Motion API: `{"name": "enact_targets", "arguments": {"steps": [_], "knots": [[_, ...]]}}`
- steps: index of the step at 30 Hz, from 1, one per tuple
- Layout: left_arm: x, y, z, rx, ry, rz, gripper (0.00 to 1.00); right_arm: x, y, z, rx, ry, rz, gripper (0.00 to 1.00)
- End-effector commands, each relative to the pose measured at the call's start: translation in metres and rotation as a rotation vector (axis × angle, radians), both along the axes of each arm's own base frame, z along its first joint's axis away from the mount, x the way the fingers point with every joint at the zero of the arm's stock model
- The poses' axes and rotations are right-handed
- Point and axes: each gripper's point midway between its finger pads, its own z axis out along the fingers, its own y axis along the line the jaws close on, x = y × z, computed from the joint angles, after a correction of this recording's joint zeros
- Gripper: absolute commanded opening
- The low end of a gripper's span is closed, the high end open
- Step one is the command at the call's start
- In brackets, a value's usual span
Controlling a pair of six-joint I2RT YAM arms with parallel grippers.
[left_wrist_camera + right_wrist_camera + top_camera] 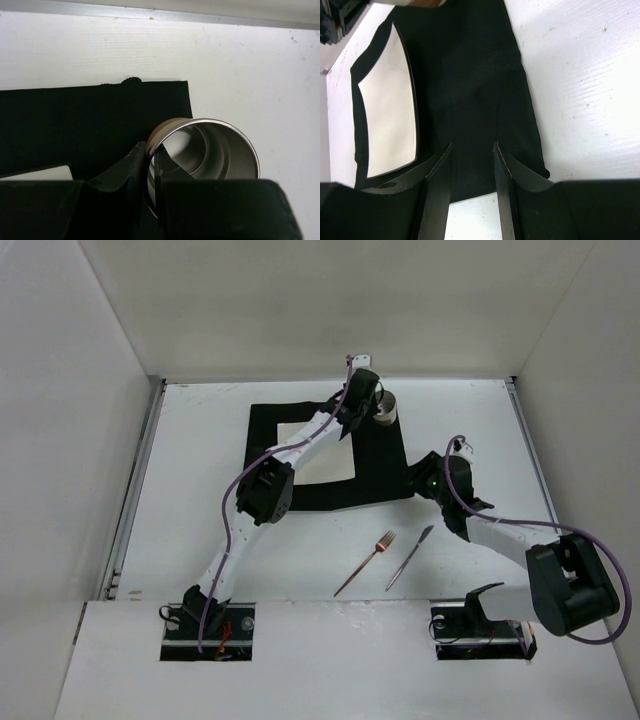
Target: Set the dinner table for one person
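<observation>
1. Pinching the wall of a shiny round steel cup [212, 150], the left gripper [151, 159] is clamped with one finger inside the rim and one outside, at the far right corner of the black square cloth mat [75, 120].
2. The right gripper [473, 146] hangs released and empty over the mat's near right corner.
3. The matte white flat worktop [200, 460] fills the space between white walls. It is probably rigid and fixed: something to set things on, not to grasp.
4. The cup looks light, stiff and slippery, so a rim pinch suits it.

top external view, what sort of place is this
Most likely a robot lab cell, not a home: bare white walls box in the dinner table, and a left arm and right arm are bolted at its near edge.
</observation>
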Motion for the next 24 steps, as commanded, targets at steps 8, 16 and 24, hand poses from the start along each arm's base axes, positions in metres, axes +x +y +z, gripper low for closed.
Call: {"name": "enact_targets", "arguments": {"steps": [8,16,24], "knots": [[0.013,0.0,0.013,-0.032,-0.029,0.023,0.05,0.006,0.007,0.013,0.03,-0.04,0.017,0.43],[0.009,-0.003,0.005,-0.008,-0.025,0.024,0.12,0.006,0.008,0.016,0.035,-0.046,0.024,0.43],[0.01,-0.008,0.011,-0.015,-0.061,0.036,0.34,0.005,0.007,0.021,0.035,-0.06,0.022,0.43]]}}
